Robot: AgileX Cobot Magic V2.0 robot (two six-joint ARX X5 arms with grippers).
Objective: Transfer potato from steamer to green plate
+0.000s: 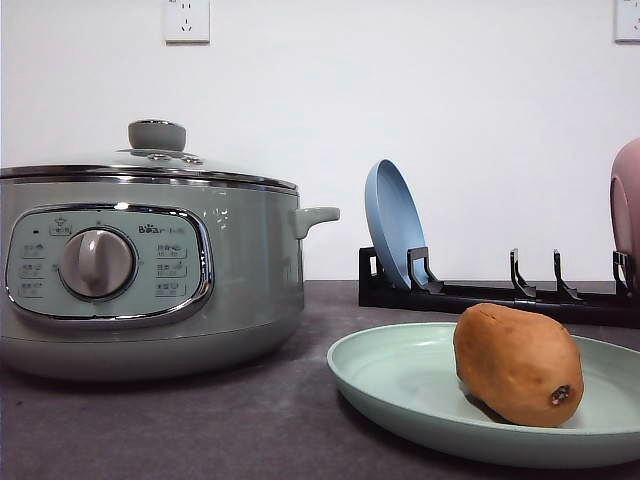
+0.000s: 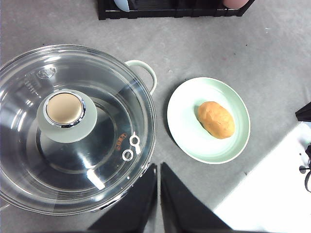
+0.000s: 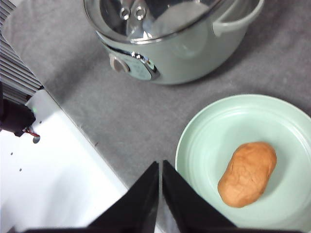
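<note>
So you've got the potato (image 1: 517, 365) lying on its side on the green plate (image 1: 400, 385), a bit off-centre, with the dark spot at its end facing the front edge of the tabletop (image 1: 200, 420). The plate sits just beside the steamer (image 1: 150, 270), close to the side with the small handle, but not touching it. The steamer's glass lid (image 2: 73, 126) is on, knob up, and you can't see anything inside through it except reflections. Your left gripper (image 2: 159, 194) hangs above the tabletop near the steamer's rim with its fingers pressed together, nothing between them. Your right gripper (image 3: 160, 194) is the same deal, fingers closed on nothing, hovering over the gap by the plate's rim, near the tabletop's front edge. Toward the back edge there's a black rack (image 1: 500, 290) with a blue plate (image 1: 395, 225) standing upright in it and a pink dish (image 1: 627, 210) at its far end.
</note>
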